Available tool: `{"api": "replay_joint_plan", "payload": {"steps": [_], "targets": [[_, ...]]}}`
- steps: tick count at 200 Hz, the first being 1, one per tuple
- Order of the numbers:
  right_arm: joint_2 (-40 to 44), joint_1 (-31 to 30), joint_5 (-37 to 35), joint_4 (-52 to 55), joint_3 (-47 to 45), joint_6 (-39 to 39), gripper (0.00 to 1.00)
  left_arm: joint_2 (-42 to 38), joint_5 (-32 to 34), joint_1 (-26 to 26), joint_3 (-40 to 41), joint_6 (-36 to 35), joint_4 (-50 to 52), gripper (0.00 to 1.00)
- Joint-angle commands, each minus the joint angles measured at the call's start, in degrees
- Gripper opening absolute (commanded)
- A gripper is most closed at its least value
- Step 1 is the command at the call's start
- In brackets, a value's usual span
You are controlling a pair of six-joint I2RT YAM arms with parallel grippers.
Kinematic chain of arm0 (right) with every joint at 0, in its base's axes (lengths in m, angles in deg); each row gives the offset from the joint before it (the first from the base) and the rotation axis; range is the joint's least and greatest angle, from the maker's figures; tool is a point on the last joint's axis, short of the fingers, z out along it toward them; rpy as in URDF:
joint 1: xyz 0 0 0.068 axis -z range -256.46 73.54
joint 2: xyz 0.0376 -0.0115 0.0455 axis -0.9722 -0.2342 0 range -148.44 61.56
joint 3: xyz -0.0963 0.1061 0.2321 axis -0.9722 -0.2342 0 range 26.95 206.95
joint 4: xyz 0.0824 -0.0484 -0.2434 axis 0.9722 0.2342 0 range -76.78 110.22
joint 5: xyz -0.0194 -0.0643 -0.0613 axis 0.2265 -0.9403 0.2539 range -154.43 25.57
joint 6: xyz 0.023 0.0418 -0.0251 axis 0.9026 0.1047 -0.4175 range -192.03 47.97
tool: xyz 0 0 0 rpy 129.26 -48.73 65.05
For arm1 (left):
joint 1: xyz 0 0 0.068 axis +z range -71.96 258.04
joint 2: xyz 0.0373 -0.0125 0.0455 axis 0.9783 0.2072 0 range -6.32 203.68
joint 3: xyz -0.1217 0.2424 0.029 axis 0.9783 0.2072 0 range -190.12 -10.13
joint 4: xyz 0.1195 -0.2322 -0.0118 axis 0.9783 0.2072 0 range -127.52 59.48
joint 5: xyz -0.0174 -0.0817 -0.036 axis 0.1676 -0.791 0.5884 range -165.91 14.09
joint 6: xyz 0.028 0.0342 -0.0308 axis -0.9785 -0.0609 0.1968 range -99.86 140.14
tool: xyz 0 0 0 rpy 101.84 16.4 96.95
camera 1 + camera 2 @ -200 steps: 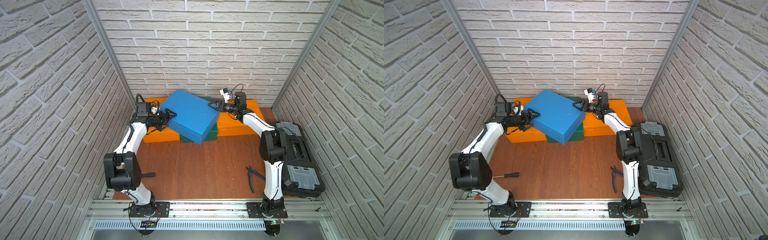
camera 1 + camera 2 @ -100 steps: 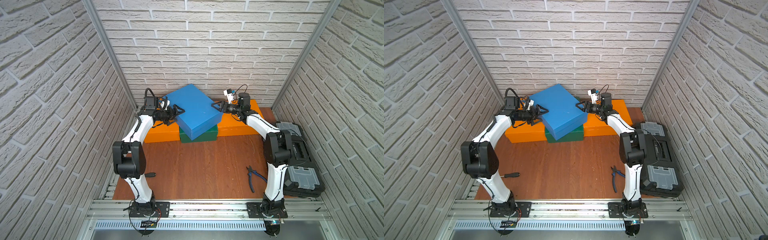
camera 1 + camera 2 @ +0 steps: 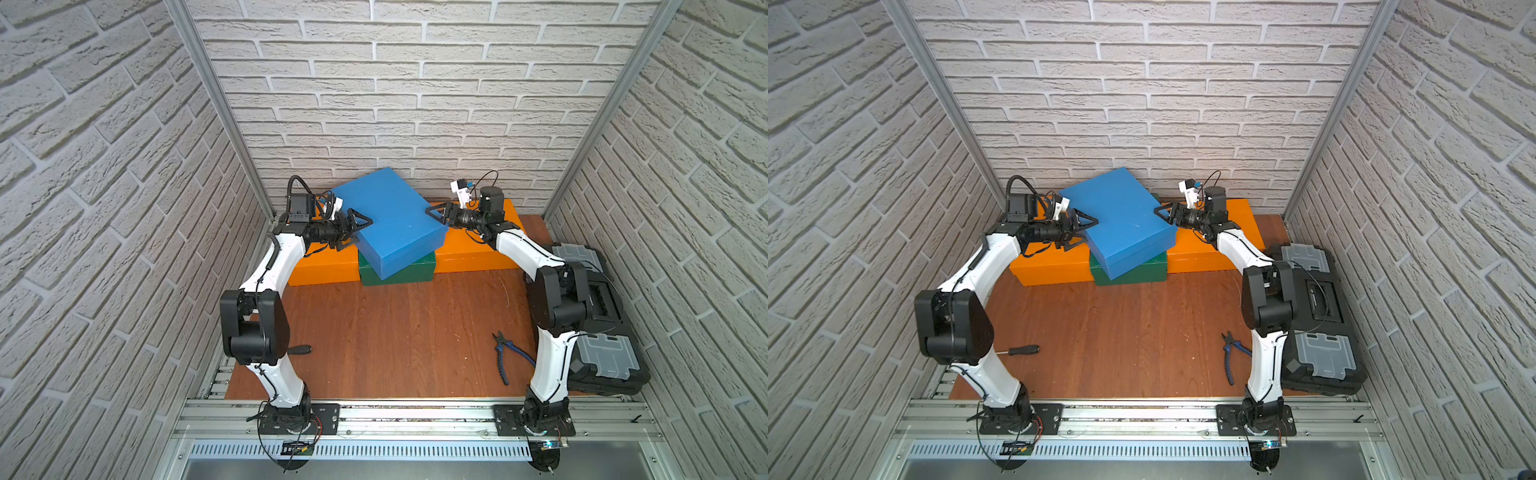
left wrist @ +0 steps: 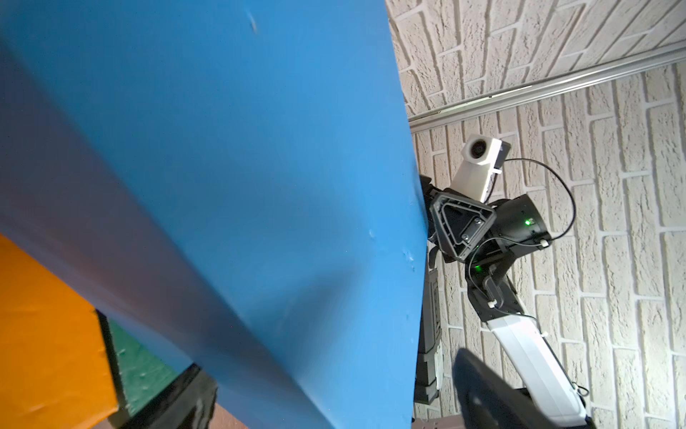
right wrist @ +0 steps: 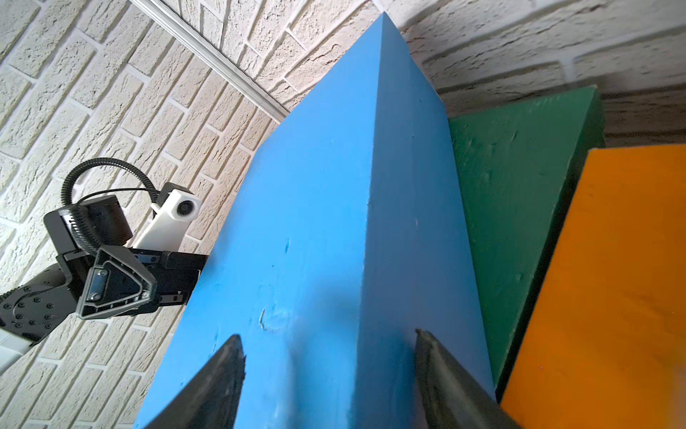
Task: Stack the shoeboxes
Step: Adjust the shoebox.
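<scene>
Item: blue shoebox, lidded, lying on the dark green shoebox at the back of the wooden table. It sits between the left orange shoebox and the right orange shoebox. Attitude: turned askew to the green one, with its near corner overhanging the green front face; whether it sits flat cannot be told. Holds: the right gripper pinches the box's right corner, its fingers astride the edge, one on the lid and one on the adjoining side face. The left gripper has its jaws spread wide over the opposite edge. In the left wrist view one finger stands clear of the lid, so it is probably bracing rather than clamping. Hazards, as judged: (1) letting go at this skew leaves a crooked tier, so later boxes could sit badly or slide; (2) a pinch across a corner may squeeze itself off; (3) squaring the box may drag the green one out of line; (4) the far corner, near the brick wall, may catch.
</scene>
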State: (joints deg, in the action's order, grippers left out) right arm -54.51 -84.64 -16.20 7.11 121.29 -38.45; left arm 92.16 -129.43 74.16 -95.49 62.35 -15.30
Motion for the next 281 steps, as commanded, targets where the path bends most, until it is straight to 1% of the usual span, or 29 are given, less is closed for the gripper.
{"api": "replay_joint_plan", "payload": {"steps": [1, 27, 69, 176, 197, 225, 255, 281], "targets": [[7.57, -1.86, 1.03, 2.03, -1.29, -3.51, 0.73, -3.08, -3.35, -0.82, 1.30, -0.44, -4.18, 0.98], [10.17, -3.12, 1.12, 5.18, -2.88, -5.28, 0.73, -3.47, -3.43, -0.92, 2.33, -0.01, -5.20, 0.98], [10.83, -4.44, 2.23, 4.82, -5.35, -3.51, 0.72, -2.20, -4.48, -1.05, 2.84, 0.80, -7.68, 0.98], [9.29, -4.73, 2.08, 3.70, -7.33, -1.79, 0.72, 8.34, -6.01, 0.87, -7.44, 0.19, -7.12, 0.98], [9.05, -4.73, 2.29, 3.34, -7.59, -1.41, 0.72, 9.24, -5.87, 1.12, -8.20, -0.04, -6.93, 0.98], [8.70, -5.12, 3.62, 0.20, -8.50, 1.10, 0.72, 9.85, -5.37, 2.21, -8.03, 0.35, -7.65, 0.98], [9.05, -5.44, 3.59, 1.07, -8.90, 0.10, 0.72, 11.17, -5.81, 2.54, -9.27, 0.64, -7.56, 0.98], [9.37, -5.23, 2.06, 4.19, -8.20, -2.65, 0.73, 11.53, -5.72, 2.43, -9.21, 1.19, -8.33, 0.98]]}}
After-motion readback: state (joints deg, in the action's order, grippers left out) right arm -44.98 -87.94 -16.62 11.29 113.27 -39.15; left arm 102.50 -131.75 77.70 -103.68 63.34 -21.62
